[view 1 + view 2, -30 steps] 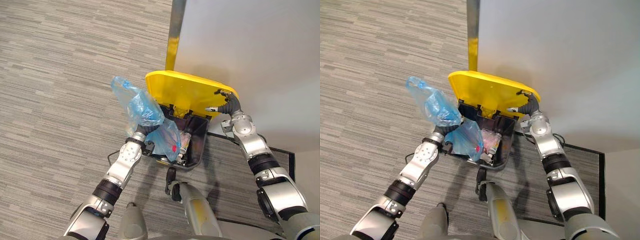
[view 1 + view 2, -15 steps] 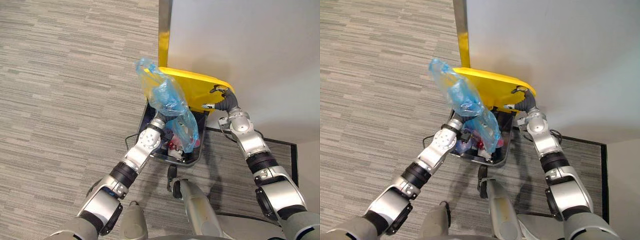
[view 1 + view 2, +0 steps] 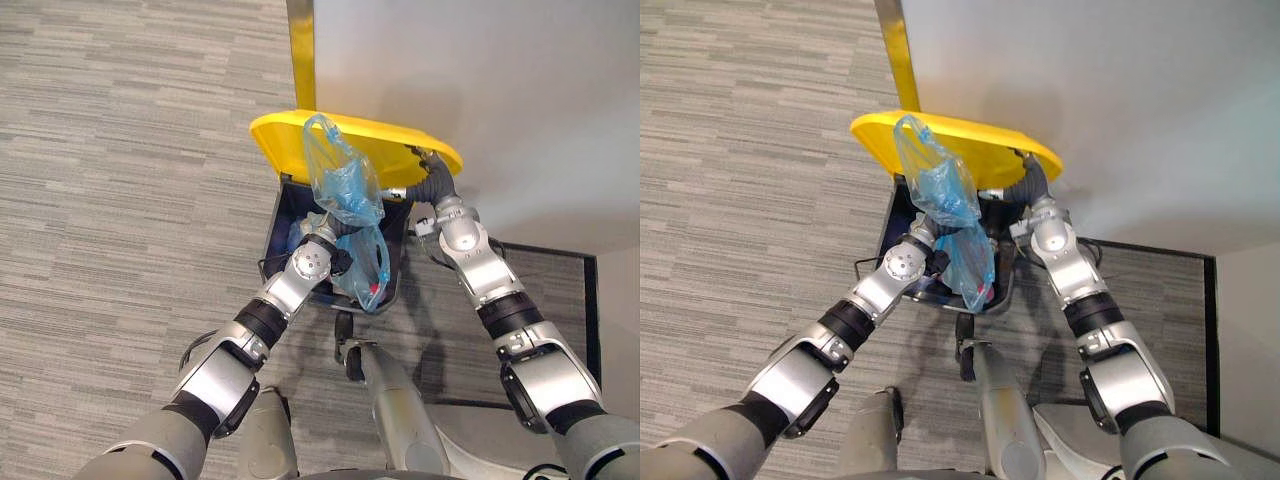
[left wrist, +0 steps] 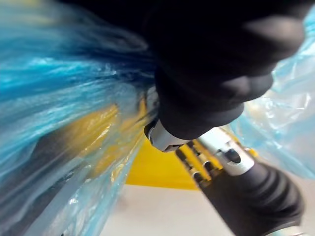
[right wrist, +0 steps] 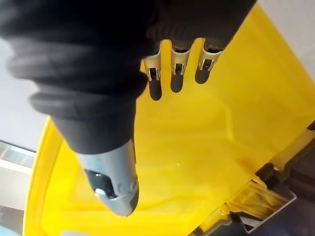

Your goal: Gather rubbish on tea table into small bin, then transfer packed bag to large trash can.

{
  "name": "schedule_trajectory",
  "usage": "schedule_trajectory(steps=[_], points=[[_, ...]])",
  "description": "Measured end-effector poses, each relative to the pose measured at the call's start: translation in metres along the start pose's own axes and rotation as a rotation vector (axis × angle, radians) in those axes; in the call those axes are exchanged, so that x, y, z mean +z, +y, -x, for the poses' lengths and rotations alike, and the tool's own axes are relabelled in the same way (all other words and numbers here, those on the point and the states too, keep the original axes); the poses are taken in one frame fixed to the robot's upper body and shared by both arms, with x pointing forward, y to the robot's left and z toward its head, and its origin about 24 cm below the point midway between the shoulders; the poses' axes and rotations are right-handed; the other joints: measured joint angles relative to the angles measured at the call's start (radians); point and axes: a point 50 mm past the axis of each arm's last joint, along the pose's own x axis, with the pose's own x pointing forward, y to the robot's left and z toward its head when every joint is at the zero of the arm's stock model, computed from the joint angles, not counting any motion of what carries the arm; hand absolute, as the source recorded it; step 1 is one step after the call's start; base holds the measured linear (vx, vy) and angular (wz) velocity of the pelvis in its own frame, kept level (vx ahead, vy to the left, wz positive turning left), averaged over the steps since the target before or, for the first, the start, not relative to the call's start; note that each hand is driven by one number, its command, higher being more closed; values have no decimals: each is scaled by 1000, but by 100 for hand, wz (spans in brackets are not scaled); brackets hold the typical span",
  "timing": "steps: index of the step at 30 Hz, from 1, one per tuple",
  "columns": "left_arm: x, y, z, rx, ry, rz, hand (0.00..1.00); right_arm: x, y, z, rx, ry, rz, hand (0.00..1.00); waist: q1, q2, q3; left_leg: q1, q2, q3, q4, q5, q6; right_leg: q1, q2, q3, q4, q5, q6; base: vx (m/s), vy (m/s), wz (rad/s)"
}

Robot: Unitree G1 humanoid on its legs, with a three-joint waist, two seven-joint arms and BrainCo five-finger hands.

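Pinching blue bag (image 3: pixel 345 185) at waist in left hand (image 3: pixel 337 260), fingers curling round plastic, mostly buried in it. Hanging upright over trash can (image 3: pixel 283 215) mouth: lower lobe dipping inside, upper lobe leaning toward far yellow lid (image 3: pixel 285 133). Propping lid open with right hand (image 3: pixel 428 182), fingers (image 5: pixel 172 69) lying straight, grasping nothing. Blocking sight of can's contents.

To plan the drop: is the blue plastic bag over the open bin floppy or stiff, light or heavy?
Probably floppy: the blue plastic bag crumples where the left hand grips. Likely light: its thin film stands up above.
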Motion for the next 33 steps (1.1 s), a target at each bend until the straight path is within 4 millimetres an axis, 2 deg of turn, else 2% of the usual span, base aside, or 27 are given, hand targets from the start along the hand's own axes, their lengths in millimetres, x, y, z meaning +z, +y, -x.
schedule_trajectory(steps=[8,9,14,18,22,27,31,33], points=[[-20,14,2,52,95,-44,100,12,14,-4,55,-49,72,0,0,1,33,-44,7,28,22,-10,5,-43,0,8,9,12,-5,18,44,-4],[-21,15,2,54,99,-57,0,14,14,-4,55,-54,73,0,1,1,33,-52,6,35,24,-14,5,-55,-1,14,15,12,-5,46,71,-10],[-35,16,7,60,159,-79,0,18,19,-6,65,-70,83,0,-7,1,34,-55,5,48,23,-16,7,-71,-2,22,27,12,-5,62,57,-7],[-39,16,8,58,175,-106,0,21,22,-7,72,-81,90,0,-9,2,34,-52,-1,50,35,-28,18,-69,-12,24,39,7,2,23,80,1],[-42,14,10,50,186,-140,0,24,33,-5,103,-93,92,0,-14,2,34,-53,-6,50,40,-31,23,-68,-17,26,39,7,4,-4,42,1],[-54,9,18,37,222,-157,0,24,37,-4,120,-101,120,0,-23,2,34,-43,-6,52,37,-31,23,-61,-17,25,39,7,4,0,0,0],[-63,5,27,30,242,-142,0,21,44,8,147,-125,138,0,-21,2,33,2,-8,56,18,-30,23,-25,-18,25,40,7,4,4,8,0],[-67,1,35,33,240,-123,0,14,46,17,157,-117,161,0,-18,2,29,26,-10,57,4,-30,23,-8,-20,24,40,5,6,-1,6,2]])
